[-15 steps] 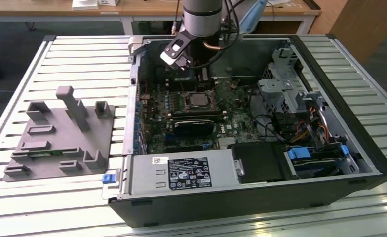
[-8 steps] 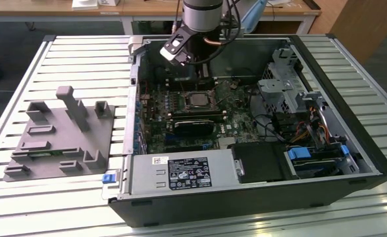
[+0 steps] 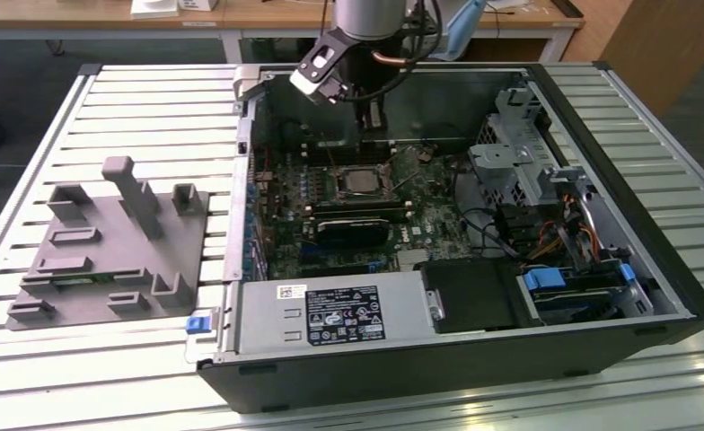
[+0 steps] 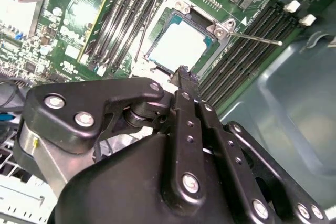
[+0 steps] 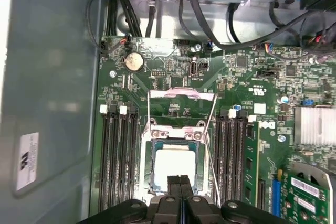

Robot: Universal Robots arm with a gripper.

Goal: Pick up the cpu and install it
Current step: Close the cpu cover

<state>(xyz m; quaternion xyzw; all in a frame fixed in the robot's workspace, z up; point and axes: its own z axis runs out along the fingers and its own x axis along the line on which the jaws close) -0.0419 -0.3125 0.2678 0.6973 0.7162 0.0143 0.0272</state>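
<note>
Tool (image 5: pixel 180 183): the 2 fingers are being held pressed together, with nothing being pinched between them. Their tips are being shown at the edge of the cpu, and whether they are touching it cannot be told.
Cpu (image 5: pixel 173 167): it is lying flat in the socket (image 5: pixel 148 141) on the motherboard (image 5: pixel 247 87), its pale metal top being left uncovered.
Second wrist view: the cpu (image 4: pixel 178 45) is being seen just past the tips of the tool (image 4: pixel 182 73).
Exterior view: the tool (image 3: pixel 373 126) is being held inside the open computer case (image 3: pixel 448 382), above the cpu (image 3: pixel 358 180).
Load plate (image 5: pixel 181 94): it is being kept swung up off the socket, on the side away from the tool.
Lever (image 4: pixel 257 38): this thin metal rod is sticking out from a socket corner, across the memory slots (image 4: pixel 247 51).
Memory slots, first wrist view: dark rows (image 5: pixel 118 166) are running along both sides of the socket, close beside the fingers.
Coin battery (image 5: pixel 133 61): it is sitting on the board beyond the load plate.
Cables (image 5: pixel 157 3): black bundles are hanging past the board's edge, well apart from the socket.
Heat sink (image 5: pixel 315 124): this finned silvery block is standing off to 1 side, well apart from the cpu.
Power supply (image 3: pixel 328 314): it is being housed along the case wall nearest the exterior camera.
Drive cage (image 3: pixel 508 162): it is standing at the exterior view's right of the board.
Grey tray (image 3: pixel 101 242): it is lying on the slatted desk (image 3: pixel 148 99) at the exterior view's left, outside the case and well apart from the tool.
</note>
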